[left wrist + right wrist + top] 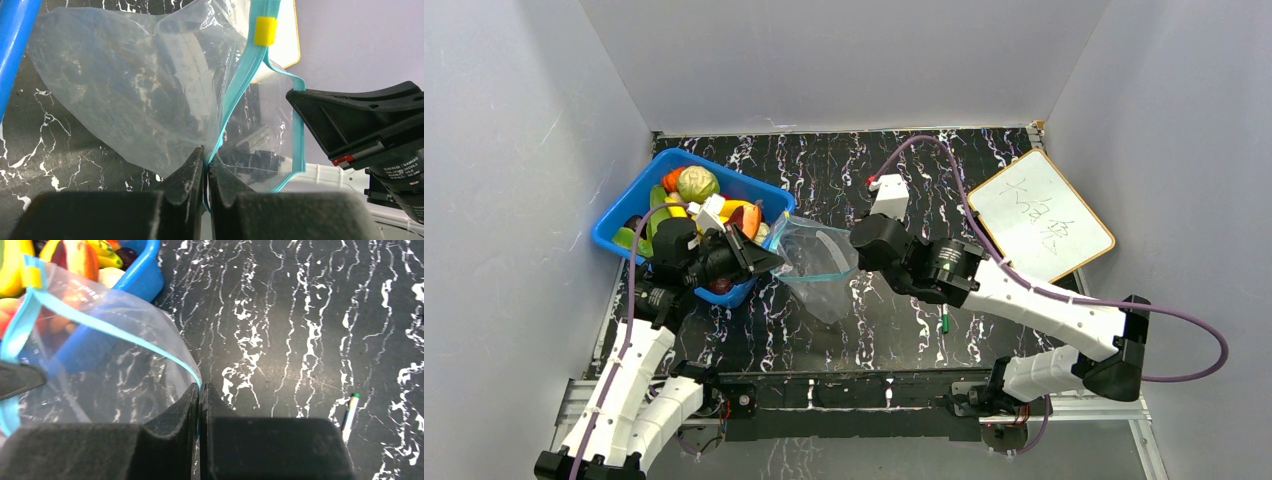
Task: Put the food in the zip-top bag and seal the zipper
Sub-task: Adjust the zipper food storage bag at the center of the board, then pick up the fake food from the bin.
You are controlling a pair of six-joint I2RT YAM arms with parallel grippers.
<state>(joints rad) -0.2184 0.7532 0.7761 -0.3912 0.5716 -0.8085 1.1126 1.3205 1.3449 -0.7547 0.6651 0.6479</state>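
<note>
Over the middle of the black, white-veined table (824, 170), the left tool (206, 154) was pinched shut on the thin teal-blue zipper strip (239, 80) of the clear, crinkly plastic zip-top bag (125, 90). The right tool (200, 388) was clamped just as tightly on the opposite lip of the open mouth. The bag was stretched between them, its mouth pulled open left to right from one tool to the other, with a small yellow plastic slider (265, 30) on the strip. No food showed inside. The assorted colourful toy food (696, 185) lay heaped in a blue plastic bin (749, 183) just behind the left tool, close by the bag's left end, so the left arm was much the nearer. With both tools occupied, one, probably the left, would have to let go before any piece could go in. A small green pen (350, 412) lay on the table, off to the right.
</note>
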